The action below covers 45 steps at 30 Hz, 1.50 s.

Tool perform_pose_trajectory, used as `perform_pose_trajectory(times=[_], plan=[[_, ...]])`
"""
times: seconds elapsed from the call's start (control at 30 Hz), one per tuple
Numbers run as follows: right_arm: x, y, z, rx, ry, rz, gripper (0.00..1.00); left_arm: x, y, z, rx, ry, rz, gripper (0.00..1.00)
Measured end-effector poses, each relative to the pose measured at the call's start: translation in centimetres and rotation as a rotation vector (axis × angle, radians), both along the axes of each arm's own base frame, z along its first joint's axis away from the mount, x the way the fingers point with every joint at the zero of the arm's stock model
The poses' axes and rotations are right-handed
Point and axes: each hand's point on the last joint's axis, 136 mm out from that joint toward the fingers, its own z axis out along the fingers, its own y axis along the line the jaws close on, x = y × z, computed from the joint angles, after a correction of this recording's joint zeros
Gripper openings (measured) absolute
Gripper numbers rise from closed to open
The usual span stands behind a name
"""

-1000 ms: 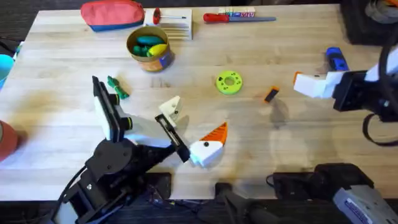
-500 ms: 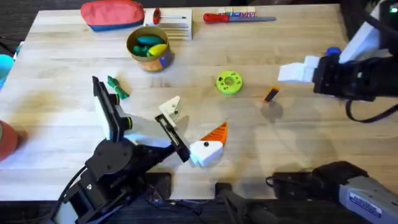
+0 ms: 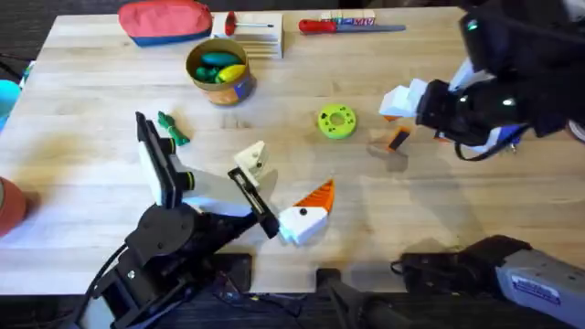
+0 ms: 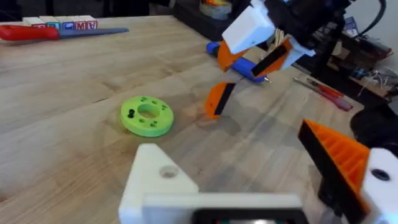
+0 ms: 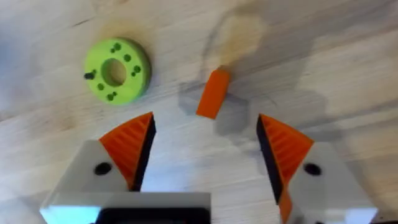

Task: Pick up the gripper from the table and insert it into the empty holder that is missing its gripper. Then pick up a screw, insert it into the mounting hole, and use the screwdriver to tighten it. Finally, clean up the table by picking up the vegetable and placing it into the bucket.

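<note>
Your right gripper (image 5: 205,155) is hanging released just above the small orange-edged gripper piece (image 5: 212,93), which is lying on the tabletop (image 3: 439,201) beside the green disc (image 5: 116,70). Your left gripper is open and empty.

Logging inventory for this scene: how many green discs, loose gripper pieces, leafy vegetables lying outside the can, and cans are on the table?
green disc: 1
loose gripper piece: 1
leafy vegetable: 1
can: 1
Total: 4

orange-edged black gripper (image 3: 398,139); green disc (image 3: 336,122); yellow-orange bucket (image 3: 220,72), blue patch; red pouch (image 3: 165,21).
</note>
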Motion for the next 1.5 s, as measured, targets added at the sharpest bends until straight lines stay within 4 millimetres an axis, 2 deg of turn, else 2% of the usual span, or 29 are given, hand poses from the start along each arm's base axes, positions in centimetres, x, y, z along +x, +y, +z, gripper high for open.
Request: perform_pose_trajectory(times=[0.23,0.37,0.6,0.77,0.83,0.87,0.93,1.07,1.3,1.33,1.37,1.5], plan=[[0.6,0.4,-3.0,-0.088,0.081,-0.054,0.893,0.0,0.0,0.0,0.0,0.0,0.0,0.987],[1.2,0.4,-4.5,-0.126,0.108,-0.07,0.779,0.0,0.0,0.0,0.0,0.0,0.0,0.986],[1.4,0.1,-5.2,-0.144,0.118,-0.097,0.387,0.0,0.0,0.0,0.0,0.0,0.0,0.986],[1.4,0.1,-5.2,-0.144,0.118,-0.101,0.192,0.0,0.0,0.0,0.0,0.0,0.0,0.987],[1.4,0.1,-5.2,-0.147,0.119,-0.102,0.054,0.0,0.0,0.0,0.0,0.0,0.0,0.987],[1.4,0.1,-5.2,-0.147,0.119,-0.102,0.018,0.0,0.0,0.0,0.0,0.0,0.0,0.987],[1.3,0.0,-5.0,-0.145,0.116,-0.102,0.007,0.0,0.0,0.0,0.0,0.0,0.0,0.987],[1.4,0.0,-3.7,-0.125,0.077,-0.104,0.006,0.0,0.0,0.0,0.0,0.0,0.0,0.987],[1.4,0.1,1.6,-0.064,-0.071,-0.081,0.006,0.0,0.0,0.0,0.0,0.0,0.0,0.987],[1.2,0.0,2.2,-0.059,-0.091,-0.071,0.006,0.0,0.0,0.0,0.0,0.0,0.0,0.987],[0.4,-0.3,4.0,-0.054,-0.142,-0.03,0.006,0.0,0.0,0.0,0.0,0.0,0.0,0.987],[-0.5,-0.1,6.2,-0.028,-0.219,0.075,0.006,0.0,0.0,0.0,0.0,0.0,0.0,0.987]])
